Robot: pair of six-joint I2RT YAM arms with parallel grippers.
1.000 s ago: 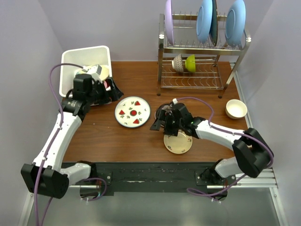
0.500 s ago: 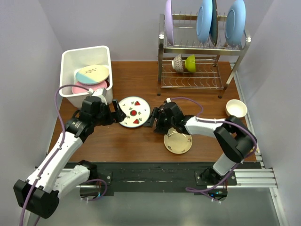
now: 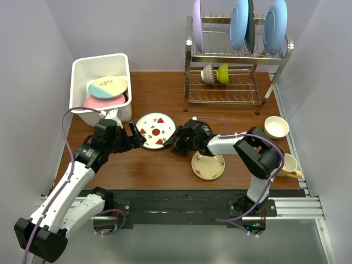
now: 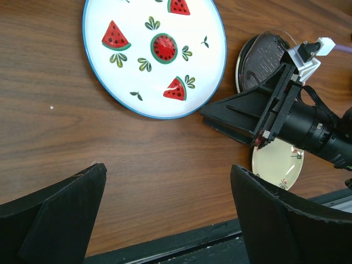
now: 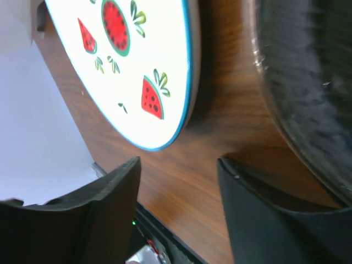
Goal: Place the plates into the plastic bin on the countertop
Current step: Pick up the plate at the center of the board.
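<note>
1. On the countertop [image 3: 159, 93], the fruit-motif plate [image 3: 155, 131] lies flat between the two grippers, outside the plastic bin [image 3: 99, 59].
2. Left gripper [image 3: 135, 136]: jaws spread wide and empty, just beside the plate's bin-side edge.
3. Right gripper [image 5: 179, 165]: jaws apart with only bare wood between them, low at the plate's opposite edge.
4. The dark glass plate [image 4: 263, 52] lies just beside the right gripper, partly under it.
5. Bin contents: the half-blue half-cream plate [image 3: 108, 87] rests on the pink plate [image 3: 102, 102].
6. The small yellowish plate [image 3: 208, 166] lies on the countertop, near the front edge.
</note>
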